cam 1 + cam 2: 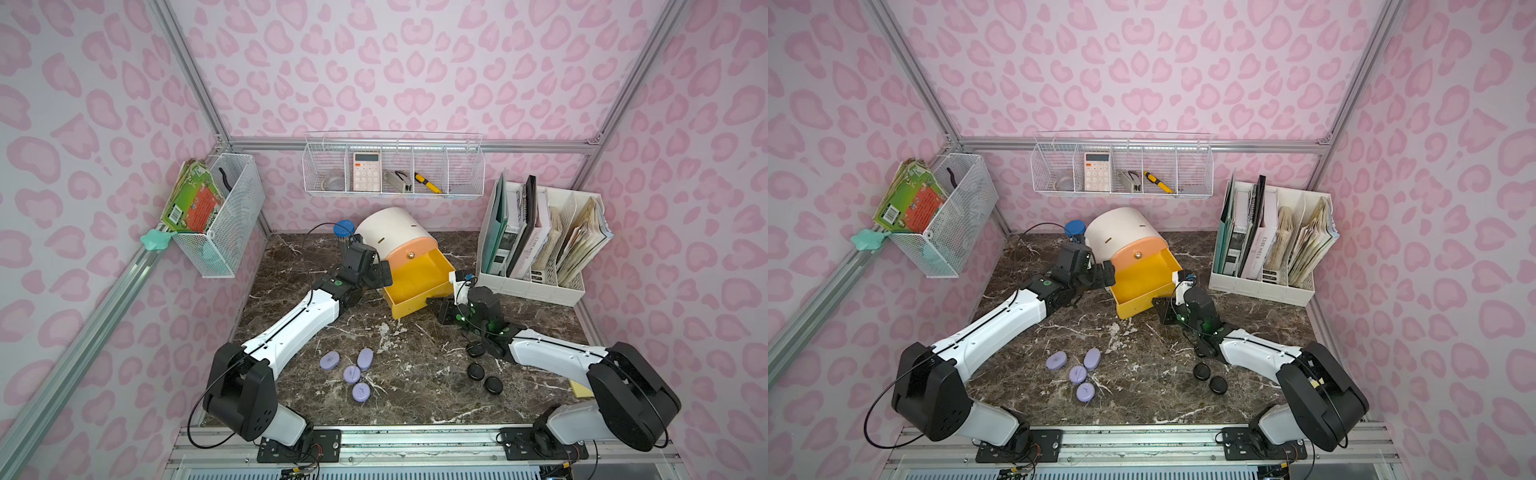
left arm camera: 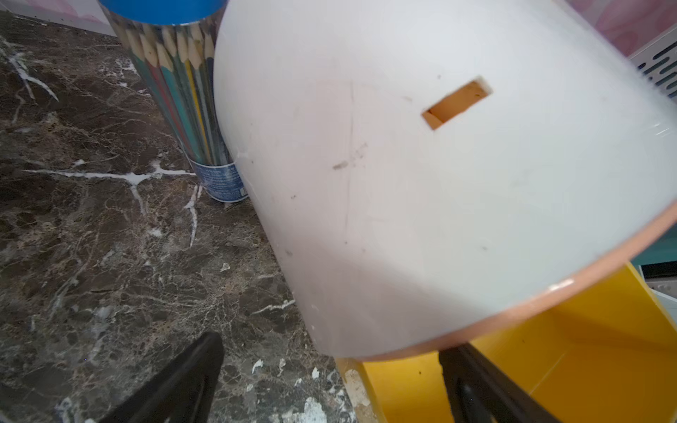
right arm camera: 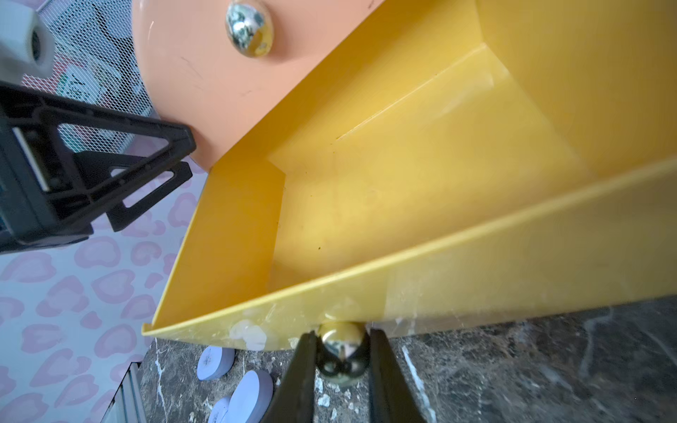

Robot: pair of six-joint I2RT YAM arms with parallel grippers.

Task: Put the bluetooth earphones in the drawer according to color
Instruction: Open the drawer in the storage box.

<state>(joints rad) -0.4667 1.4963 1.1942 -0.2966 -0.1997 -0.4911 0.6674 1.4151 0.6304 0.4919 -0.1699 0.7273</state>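
Note:
The drawer cabinet (image 1: 390,228) (image 1: 1121,228), white and barrel-shaped, stands at the back of the table. Its peach drawer (image 1: 409,249) is shut and its yellow drawer (image 1: 415,282) (image 3: 421,164) is pulled out and empty. My right gripper (image 1: 432,300) (image 3: 342,351) is shut on the yellow drawer's metal knob (image 3: 340,344). My left gripper (image 1: 380,280) (image 2: 329,362) is open against the cabinet's left side, one finger over the yellow drawer. Several lilac earphones (image 1: 353,372) (image 1: 1077,372) lie front left. Three black earphones (image 1: 484,374) (image 1: 1210,376) lie beside the right arm.
A clear pencil tube with a blue lid (image 1: 343,230) (image 2: 176,91) stands just left of the cabinet. A white file rack (image 1: 536,282) with books fills the back right. Wire baskets hang on the back wall (image 1: 395,166) and left wall (image 1: 224,216). A yellow pad (image 1: 582,388) lies under the right arm.

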